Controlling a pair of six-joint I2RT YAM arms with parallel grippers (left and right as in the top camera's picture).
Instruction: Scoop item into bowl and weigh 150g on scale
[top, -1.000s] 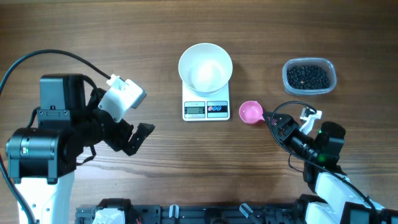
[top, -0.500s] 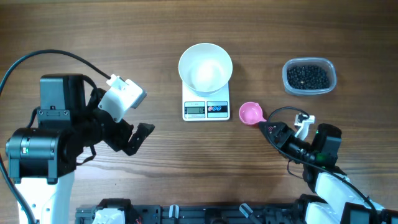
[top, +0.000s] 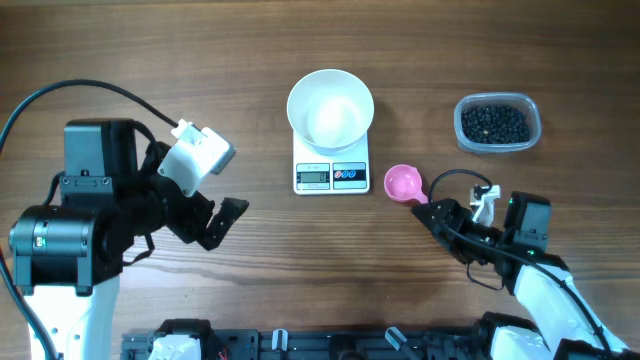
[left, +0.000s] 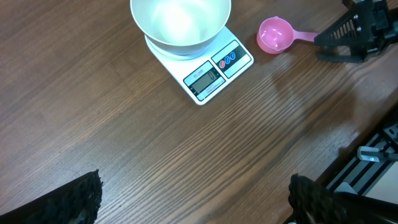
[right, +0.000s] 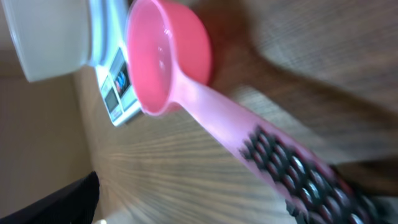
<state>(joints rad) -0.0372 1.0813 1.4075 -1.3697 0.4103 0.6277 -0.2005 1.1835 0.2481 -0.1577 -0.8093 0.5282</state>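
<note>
Overhead view: found the white bowl (top: 330, 108) seated on the kitchen scale (top: 332, 178) at the middle of the tabletop (top: 250, 60), display and buttons left uncovered toward the robot, likely for weighing directly into it. Saw nothing inside the bowl. Located the black beans (top: 492, 122) heaped in a clear plastic tub (top: 535, 104) well to the right of the scale. Noted the pink scoop (top: 404, 181) lying on the wood between scale and tub, cup just beside the scale, handle angled back toward the right gripper (top: 428, 212). Judged that gripper spread wide with the handle's end at its tips, not clamped. From the left wrist view, made out two parted fingers with the handle touching or nearly touching the upper one. From the right wrist view, saw the handle running along one dotted pad (right: 292, 171). Read this as lining up for a grasp of the handle, scooping not yet begun. Found the left gripper (top: 222, 222) parked far to the left, fingers wide apart, nothing between them, probably to leave the working side free.

Could read the scale's display as 0 in the left wrist view. Could not settle actual contact between handle and pad: right wrist picture heavily blurred, second finger not identifiable there. Saw no tub in either wrist view. Caught only the tips of the left gripper's fingers at the bottom corners of its own camera.
</note>
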